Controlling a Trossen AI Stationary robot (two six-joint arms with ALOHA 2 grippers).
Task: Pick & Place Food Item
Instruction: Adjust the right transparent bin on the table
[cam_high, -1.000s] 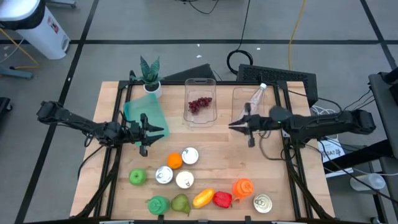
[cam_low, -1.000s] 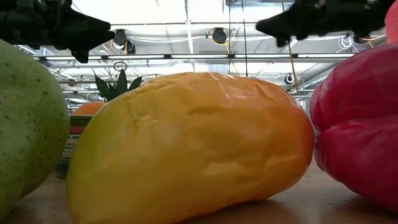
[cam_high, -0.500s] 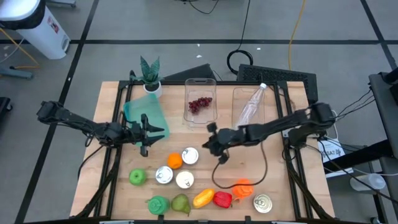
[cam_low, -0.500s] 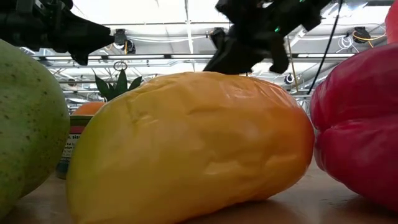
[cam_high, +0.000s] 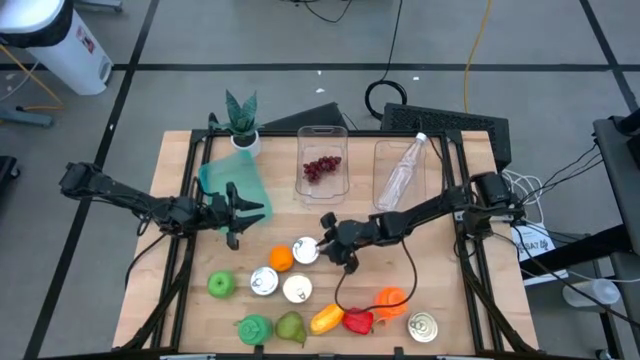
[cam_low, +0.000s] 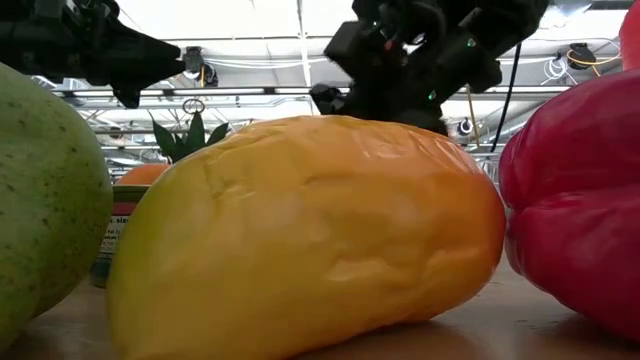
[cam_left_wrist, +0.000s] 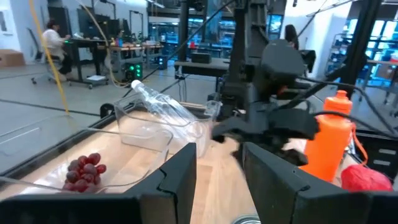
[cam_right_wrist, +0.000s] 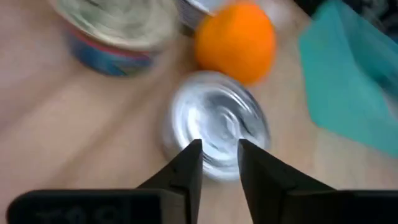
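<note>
Seen from above: right tool (cam_high: 325, 247) just beside a can (cam_high: 305, 250) and near an orange (cam_high: 281, 258) mid-bench (cam_high: 440, 280), left tool (cam_high: 240, 212) waiting by a teal container (cam_high: 228, 180). Up close in the right wrist view: fingers (cam_right_wrist: 186, 167) slightly apart over the can's silver lid (cam_right_wrist: 217, 127), gripping nothing, orange (cam_right_wrist: 236, 40) just beyond. From the left wrist: own fingers (cam_left_wrist: 180, 171) parted and bare, grapes (cam_left_wrist: 84, 169) in a clear tray (cam_left_wrist: 143, 134).

Grey floor (cam_high: 250, 40), black tape lines; ceiling trusses (cam_low: 250, 92); desks (cam_left_wrist: 93, 46).
</note>
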